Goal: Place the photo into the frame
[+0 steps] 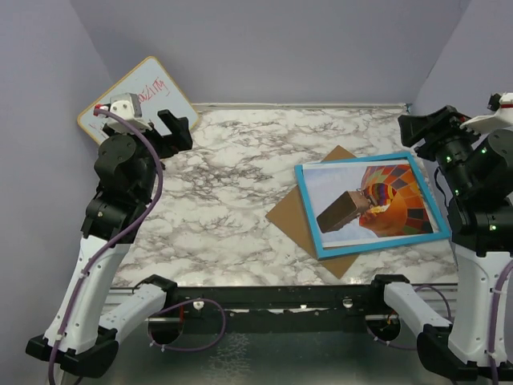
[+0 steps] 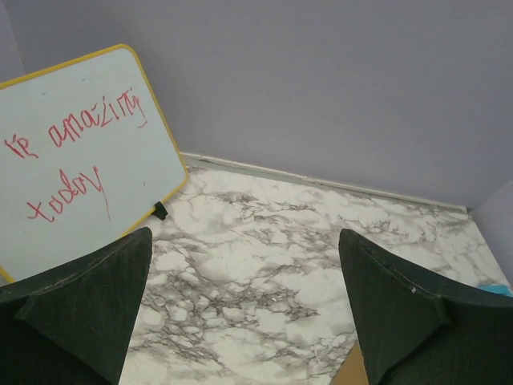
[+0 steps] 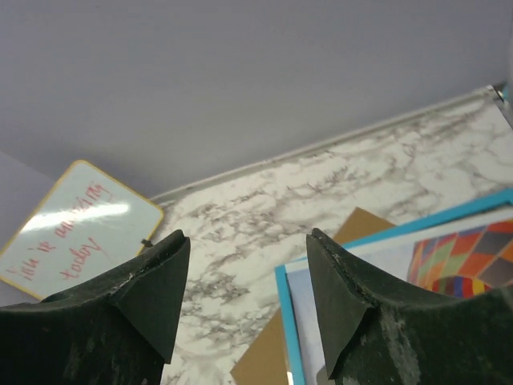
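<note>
The frame (image 1: 377, 245), thin and bright blue, lies front up at the right of the table. The photo (image 1: 377, 200), a colourful hot-air balloon against pale sky, fills its opening. In the right wrist view the frame's (image 3: 290, 329) left edge and part of the photo (image 3: 461, 257) show. My right gripper (image 1: 413, 128) (image 3: 248, 237) hangs open and empty in the air over the frame's far right corner. My left gripper (image 1: 176, 128) (image 2: 245, 241) is open and empty, raised over the table's far left.
A brown backing board (image 1: 296, 220) (image 3: 264, 357) lies under the frame and sticks out at its left and far sides. A round-cornered whiteboard (image 1: 148, 92) (image 2: 80, 152) with red handwriting leans against the back left wall. Grey walls enclose the marble table (image 1: 232, 192).
</note>
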